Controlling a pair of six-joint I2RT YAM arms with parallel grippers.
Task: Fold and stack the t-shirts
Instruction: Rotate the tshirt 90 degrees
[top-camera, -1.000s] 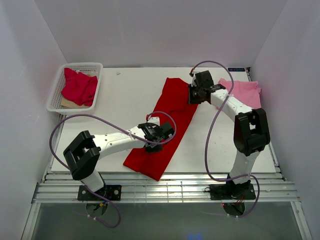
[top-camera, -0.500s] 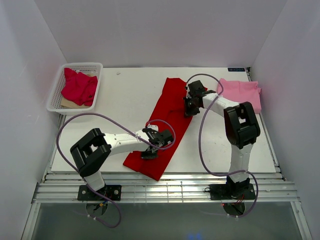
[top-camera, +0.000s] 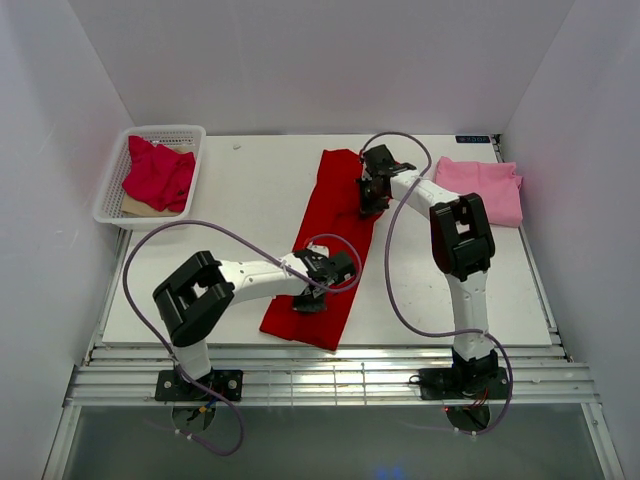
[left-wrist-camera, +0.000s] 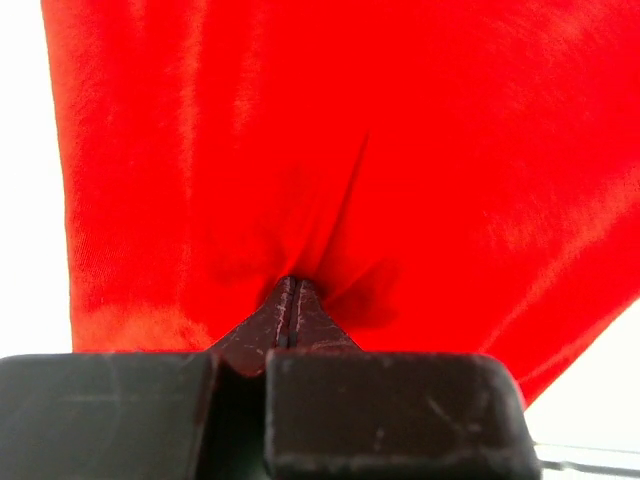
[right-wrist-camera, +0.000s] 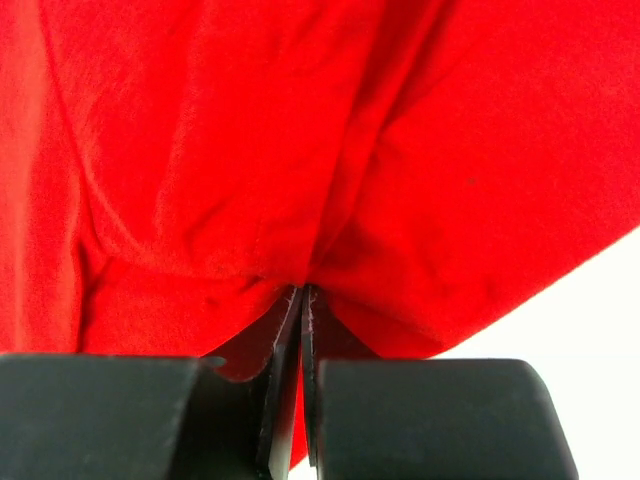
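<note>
A: Where did the bright red cloth t-shirt lie?
B: On the white table, its long axis running near to far between the 2 arms.
A: And the grips?
B: Left gripper clamped its near end; right gripper pinched its far end.

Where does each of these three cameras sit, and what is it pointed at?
Top external: fixed above, behind the robot, looking down on the white table; left arm and right arm show whole.
Left wrist: on that wrist, facing the bright red cloth t-shirt; left gripper shut on it.
Right wrist: likewise; right gripper pinches the same shirt.
All views share that shirt.
</note>
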